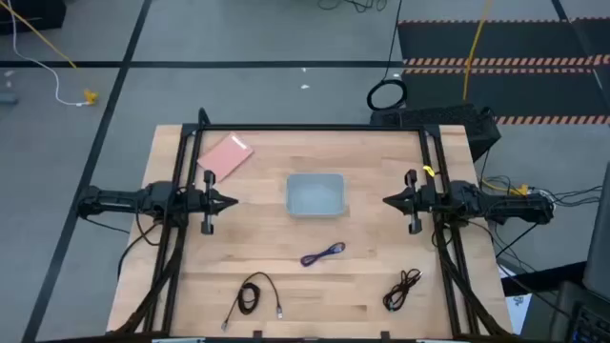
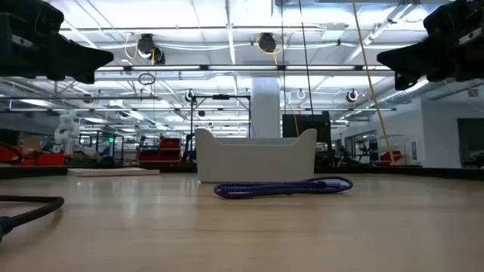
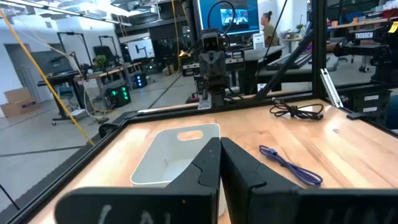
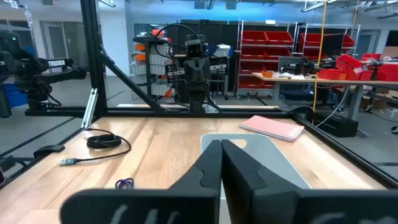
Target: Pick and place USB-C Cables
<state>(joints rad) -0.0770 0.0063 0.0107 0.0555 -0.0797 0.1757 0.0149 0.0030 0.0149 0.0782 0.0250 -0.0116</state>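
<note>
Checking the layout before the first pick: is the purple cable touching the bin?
Apart. The high view shows bare wood between the purple cable and the bin.

Light wooden table [image 1: 362,276] with a pale bin [image 1: 315,193] sitting about mid-table. Off its back-left corner there's a pink pad [image 1: 225,155]. In front of the bin: a purple cable [image 1: 322,253] closest, a black cable [image 1: 254,296] front-left, a brownish cable [image 1: 402,288] front-right.
</note>
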